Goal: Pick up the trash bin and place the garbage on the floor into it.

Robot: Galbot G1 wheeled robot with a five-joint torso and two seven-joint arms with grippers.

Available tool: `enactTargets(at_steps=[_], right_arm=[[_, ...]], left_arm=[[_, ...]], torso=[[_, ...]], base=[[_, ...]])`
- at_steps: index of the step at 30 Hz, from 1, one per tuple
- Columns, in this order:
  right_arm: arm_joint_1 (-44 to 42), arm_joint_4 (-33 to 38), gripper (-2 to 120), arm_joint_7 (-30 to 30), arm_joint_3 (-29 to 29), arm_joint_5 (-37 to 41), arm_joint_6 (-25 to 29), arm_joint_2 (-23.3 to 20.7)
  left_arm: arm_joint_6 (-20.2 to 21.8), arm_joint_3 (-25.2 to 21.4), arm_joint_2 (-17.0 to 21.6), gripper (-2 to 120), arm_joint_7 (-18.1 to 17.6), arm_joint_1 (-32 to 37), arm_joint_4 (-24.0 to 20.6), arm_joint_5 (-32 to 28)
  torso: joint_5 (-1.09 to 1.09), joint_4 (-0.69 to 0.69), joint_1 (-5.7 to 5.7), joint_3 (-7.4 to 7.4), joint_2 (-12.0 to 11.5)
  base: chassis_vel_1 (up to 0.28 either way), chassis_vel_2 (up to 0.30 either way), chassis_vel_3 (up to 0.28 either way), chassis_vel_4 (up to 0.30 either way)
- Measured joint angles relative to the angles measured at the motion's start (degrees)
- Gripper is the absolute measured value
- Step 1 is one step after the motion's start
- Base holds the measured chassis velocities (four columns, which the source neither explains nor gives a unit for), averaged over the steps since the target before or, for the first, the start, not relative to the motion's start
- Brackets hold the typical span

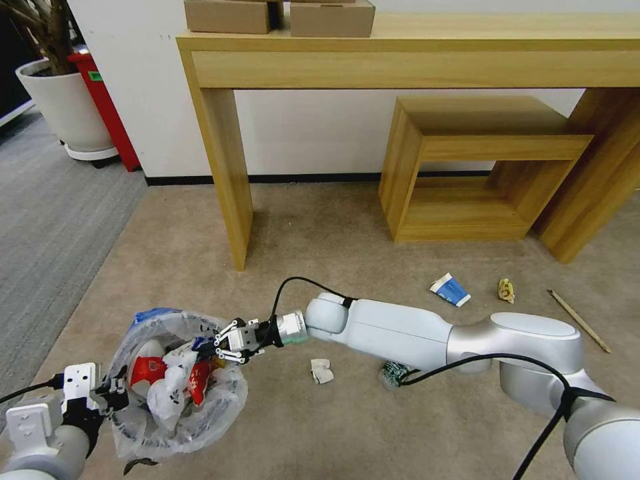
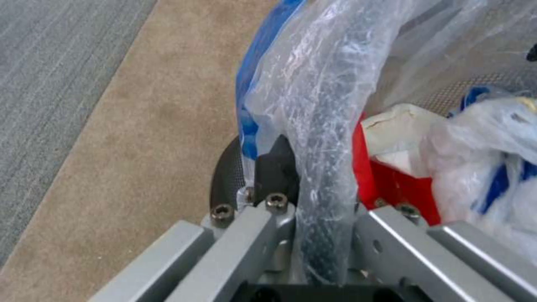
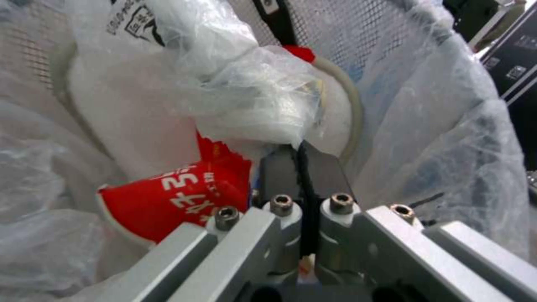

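Gripping trash bin [image 1: 175,393] rim — left claw [image 1: 112,393] clamped; right claw [image 1: 223,347] reaches inside, pads together.

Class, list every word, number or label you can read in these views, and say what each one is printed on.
No text can be read for certain.
Red wrapper in the trash bin: white characters, too blurred to read.
White plastic bag: black print, too blurred.
Black boxes: white labels, too small.
Tall red bin: green label, too small.
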Motion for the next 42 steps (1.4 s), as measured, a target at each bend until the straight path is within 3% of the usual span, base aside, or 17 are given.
enactTargets(at_steps=[15,18,20,25,30,32,34,38,40,42], right_arm=[[0.85,0.75,0,0.97,-2.13,1.71,0.52,1.09],[1.12,1.0,6,0.96,-2.16,1.73,0.68,0.94],[1.22,1.18,18,0.26,-1.91,2.3,0.54,0.66],[1.6,2.06,30,-0.84,-1.43,2.81,-0.42,0.18],[2.11,2.78,54,-3.13,-0.89,3.67,-0.32,-0.46],[2.14,2.77,56,-3.39,-0.85,3.7,-0.18,-0.54],[2.29,2.81,68,-3.72,-0.49,3.88,0.36,-0.98],[2.61,3.09,76,-3.96,-0.15,4.73,0.48,-1.29],[3.05,3.45,89,-4.56,0.72,6.67,0.64,-1.54],[3.13,3.59,92,-4.81,0.89,7.16,0.64,-1.61]], left_arm=[[-0.02,0.62,-0.3,0,0.21,-0.21,0.25,0.73],[-0.05,0.74,-0.3,0,0.26,-0.23,0.51,0.74],[-0.07,0.88,-0.26,0,0.27,-0.42,0.96,0.85],[-0.08,1.19,-0.32,0,0.26,-0.47,1.18,1.03],[-0.12,1.38,-0.39,0,0.28,-0.74,1.76,1.15],[-0.13,1.38,-0.38,0,0.27,-0.76,1.82,1.15],[-0.2,1.38,-0.35,0,0.21,-0.84,2.06,1.15],[-0.22,1.3,-0.35,0,0.18,-0.83,2.16,1.15],[-0.27,1.17,-0.43,0,0.09,-0.78,2.18,1.02],[-0.29,1.17,-0.46,0,0.09,-0.78,2.19,0.9]], torso=[[0.0,0.0,0.0,0.0,0.0],[0.0,0.01,0.0,0.0,0.0],[0.0,0.0,0.0,0.0,0.0],[0.0,0.0,0.0,0.0,0.0],[0.0,0.0,0.0,0.0,0.0],[0.0,0.01,0.0,0.0,0.0],[0.0,0.0,0.0,0.0,0.0],[0.0,0.0,0.0,0.0,0.0],[0.0,0.01,0.0,0.0,0.0],[0.0,0.01,0.0,0.0,0.0]], base=[[0.0,0.0,0.0,0.0],[0.0,0.0,0.0,0.0],[0.0,0.0,0.0,0.0],[0.0,0.0,0.0,0.0],[0.0,0.0,0.0,0.0],[0.0,0.0,0.0,0.0],[0.0,0.0,0.0,0.0],[0.0,0.0,0.0,0.0],[0.0,0.0,0.0,0.0],[0.0,0.0,0.0,0.0]])
